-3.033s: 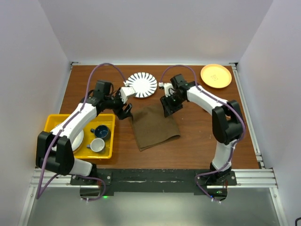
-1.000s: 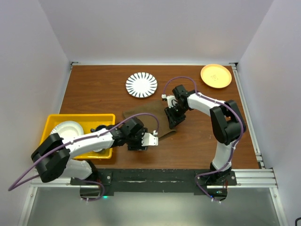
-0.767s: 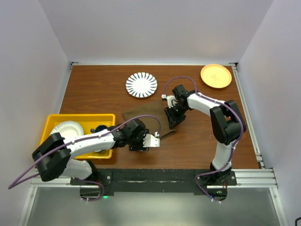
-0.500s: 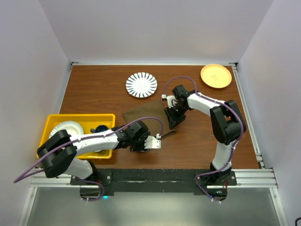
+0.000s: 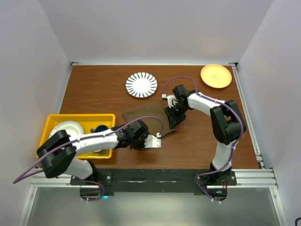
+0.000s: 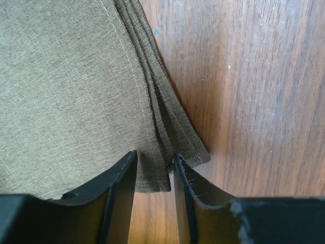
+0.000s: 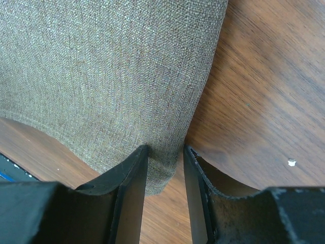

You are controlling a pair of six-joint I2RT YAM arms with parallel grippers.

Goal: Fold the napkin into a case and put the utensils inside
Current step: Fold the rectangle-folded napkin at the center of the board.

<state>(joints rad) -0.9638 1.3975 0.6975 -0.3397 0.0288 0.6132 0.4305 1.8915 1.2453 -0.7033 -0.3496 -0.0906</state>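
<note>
napkin (image 5: 143, 117) | left fingers (image 6: 119, 203) open around corner (layered) | right fingers (image 7: 127, 198) open around edge

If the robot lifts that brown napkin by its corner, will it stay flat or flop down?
Probably flop: the napkin is thin woven cloth, its folded layers splaying at the corner by the left hand. It looks light, so a pinch should lift it. Its rough weave at the right hand likely won't slip.

left hand (image 6: 155, 163) low, fingers narrowly apart | right hand (image 7: 165, 155) slightly open (wrist down)
</note>
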